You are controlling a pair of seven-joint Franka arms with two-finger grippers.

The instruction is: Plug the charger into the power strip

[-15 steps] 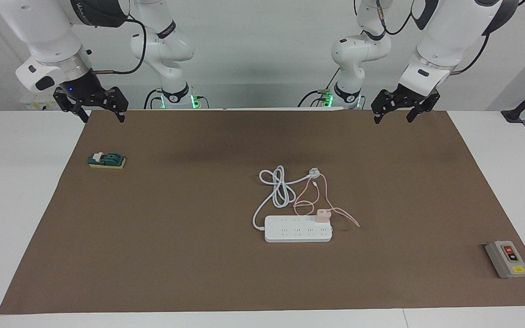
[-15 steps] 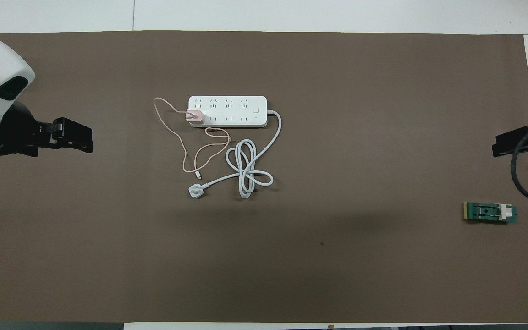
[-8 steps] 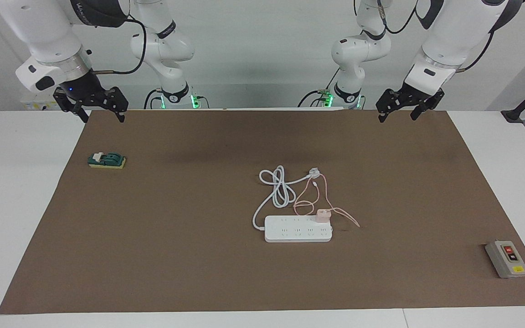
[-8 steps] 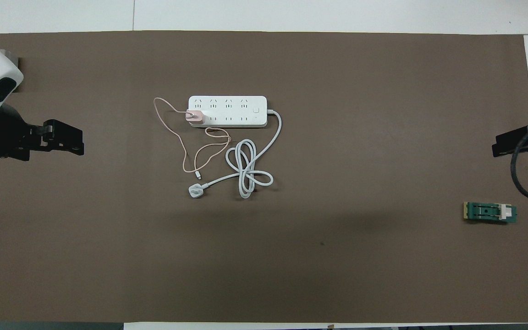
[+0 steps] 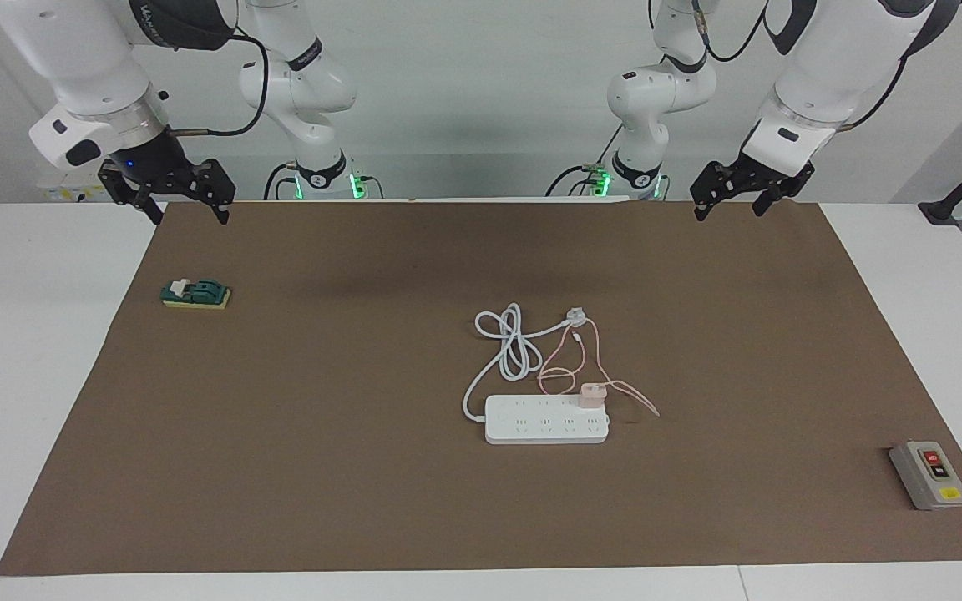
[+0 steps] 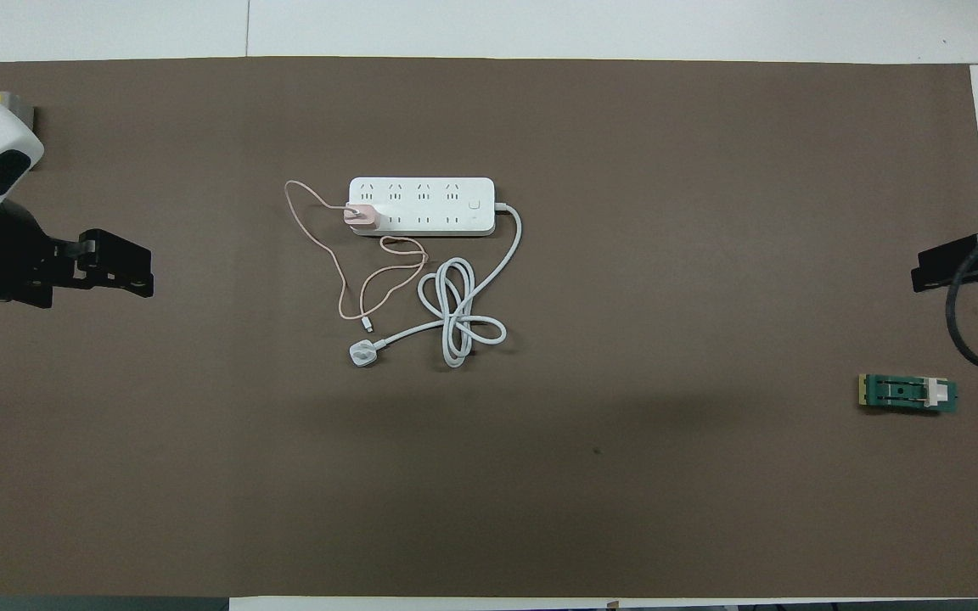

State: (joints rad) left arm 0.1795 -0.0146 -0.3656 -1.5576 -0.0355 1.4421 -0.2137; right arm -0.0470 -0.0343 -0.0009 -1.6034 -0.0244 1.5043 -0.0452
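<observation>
The white power strip (image 5: 531, 427) (image 6: 438, 204) lies flat in the middle of the brown mat. The pale-pink charger (image 5: 591, 394) (image 6: 362, 216) stands on the strip's end socket toward the left arm's end, in the row nearer the robots. Its thin pink cable (image 5: 569, 367) loops on the mat beside the strip. My left gripper (image 5: 727, 213) (image 6: 137, 265) hangs open and holds nothing, over the mat at the left arm's end. My right gripper (image 5: 189, 219) (image 6: 922, 270) hangs open and holds nothing, over the mat at the right arm's end. Both are well away from the strip.
The strip's thick white cord (image 5: 510, 338) lies coiled nearer the robots and ends in a white three-pin plug (image 5: 574, 316) (image 6: 362, 353). A grey button box (image 5: 929, 474) sits at the left arm's end. A green switch block (image 5: 195, 294) (image 6: 907, 394) sits at the right arm's end.
My left gripper has drawn back a little toward the left arm's end of the table. The right arm, charger and strip have not moved.
</observation>
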